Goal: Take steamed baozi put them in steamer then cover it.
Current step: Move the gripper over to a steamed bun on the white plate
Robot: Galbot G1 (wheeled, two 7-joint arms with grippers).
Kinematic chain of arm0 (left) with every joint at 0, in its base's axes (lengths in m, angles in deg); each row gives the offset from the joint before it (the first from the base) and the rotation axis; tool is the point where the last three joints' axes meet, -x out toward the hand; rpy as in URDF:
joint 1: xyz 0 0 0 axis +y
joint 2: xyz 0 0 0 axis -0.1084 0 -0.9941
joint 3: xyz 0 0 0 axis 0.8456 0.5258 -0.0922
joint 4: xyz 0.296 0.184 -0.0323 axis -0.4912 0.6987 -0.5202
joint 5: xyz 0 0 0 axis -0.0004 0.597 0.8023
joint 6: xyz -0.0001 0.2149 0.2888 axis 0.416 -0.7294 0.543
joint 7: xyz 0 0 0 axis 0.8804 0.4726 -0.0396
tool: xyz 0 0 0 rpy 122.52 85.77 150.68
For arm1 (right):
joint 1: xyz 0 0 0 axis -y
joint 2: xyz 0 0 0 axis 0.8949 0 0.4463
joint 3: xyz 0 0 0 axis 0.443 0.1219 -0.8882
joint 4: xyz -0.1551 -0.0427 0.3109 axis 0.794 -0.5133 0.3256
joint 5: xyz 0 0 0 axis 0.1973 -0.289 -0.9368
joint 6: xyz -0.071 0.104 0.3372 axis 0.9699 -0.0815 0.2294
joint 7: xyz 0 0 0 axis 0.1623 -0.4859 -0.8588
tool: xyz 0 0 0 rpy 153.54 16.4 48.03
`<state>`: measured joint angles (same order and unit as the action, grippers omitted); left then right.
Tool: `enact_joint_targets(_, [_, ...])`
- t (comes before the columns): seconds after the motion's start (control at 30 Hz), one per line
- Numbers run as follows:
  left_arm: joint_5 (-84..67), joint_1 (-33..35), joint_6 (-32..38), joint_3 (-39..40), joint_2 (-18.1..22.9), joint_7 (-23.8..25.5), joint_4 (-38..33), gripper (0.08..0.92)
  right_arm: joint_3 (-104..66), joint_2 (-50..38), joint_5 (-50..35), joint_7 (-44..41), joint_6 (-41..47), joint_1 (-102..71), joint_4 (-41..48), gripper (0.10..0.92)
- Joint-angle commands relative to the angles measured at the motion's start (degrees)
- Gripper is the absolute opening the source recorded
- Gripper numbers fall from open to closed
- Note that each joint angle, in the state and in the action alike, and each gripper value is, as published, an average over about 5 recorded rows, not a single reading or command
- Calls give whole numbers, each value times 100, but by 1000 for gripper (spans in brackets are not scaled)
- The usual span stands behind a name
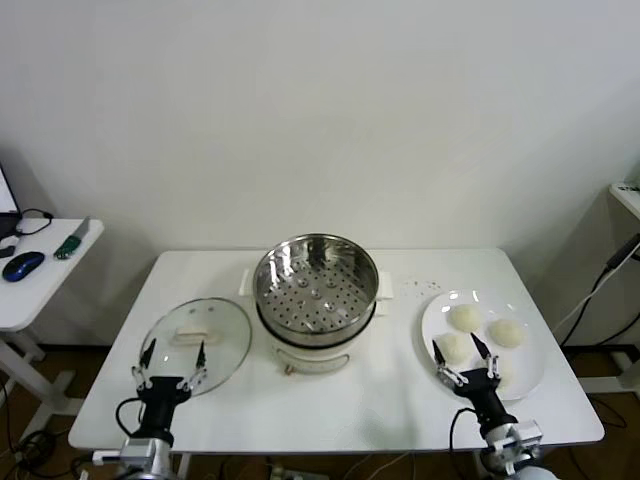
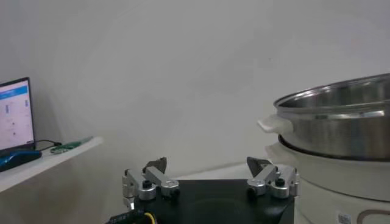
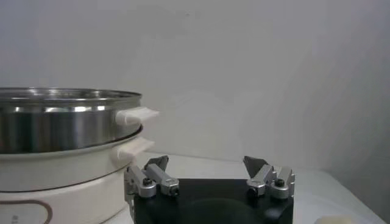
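Observation:
The steamer (image 1: 315,290), a shiny perforated steel basket on a white pot base, stands uncovered and empty at the table's middle. It also fills one side of the left wrist view as the steamer (image 2: 341,122) and of the right wrist view as the steamer (image 3: 61,122). The cover (image 1: 225,325), a glass lid with a cream handle, lies flat to the steamer's left. Several baozi (image 1: 464,318) rest on a white plate (image 1: 536,345) on the right. My left gripper (image 1: 174,352) (image 2: 207,163) hovers open over the cover's near edge. My right gripper (image 1: 462,350) (image 3: 205,162) is open above the plate's near baozi.
A side table (image 1: 45,280) with a blue mouse (image 1: 22,265) and cables stands off to the left. Another unit's edge (image 1: 628,195) and hanging cables are at the far right. Bare white tabletop (image 1: 350,400) lies in front of the steamer, near the front edge.

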<state>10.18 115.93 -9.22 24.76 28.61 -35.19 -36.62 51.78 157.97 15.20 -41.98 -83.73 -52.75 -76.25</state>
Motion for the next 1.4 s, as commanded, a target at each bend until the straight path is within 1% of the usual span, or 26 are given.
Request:
enact_joint_targets(0.03, [-11,-4,-5,-14,-15,-6,-29,823,-128,-261,95,-275,332,258,-27,823])
enact_joint_targets(0.13, [-11,1,-2,-1,-36,-4,-31,823,-225,-900,387,-861,918,610,11,823])
enact_joint_targets(0.2, [-11,8,5,23,-54,-2,-28,823,-237,-1550,681,-1507,1402,930,139,823])
enact_joint_targets(0.3, [-11,25,20,65,-68,0,-34,823,-75,-2362,1078,-2424,1716,1439,527,823])
enact_joint_targets(0.4, [-12,53,38,93,-81,2,-51,823,180,-2976,1435,-3173,1777,1989,989,823])
enact_joint_targets(0.53, [-30,95,56,102,-109,0,-59,823,563,-3544,2025,-4199,1714,2852,1606,823])
enact_joint_targets(0.6, [-50,113,60,99,-127,0,-58,823,858,-3774,2281,-4558,1610,3275,1922,823])
enact_joint_targets(0.7, [-86,125,62,90,-147,-1,-42,823,1417,-4039,2564,-4874,1425,3920,2378,823])
enact_joint_targets(0.93, [-109,114,50,80,-160,-2,12,823,3346,-4386,2936,-5356,1089,5753,3293,823])
enact_joint_targets(1.03, [-108,100,33,76,-161,-1,22,823,4264,-4343,3082,-5457,899,6510,3784,823])
enact_joint_targets(1.13, [-106,80,11,61,-166,0,31,823,4932,-4152,3173,-5513,769,7091,4255,823])
enact_joint_targets(1.4, [-101,39,-43,19,-175,-1,63,823,5751,-3316,3342,-5507,573,7886,5231,823])
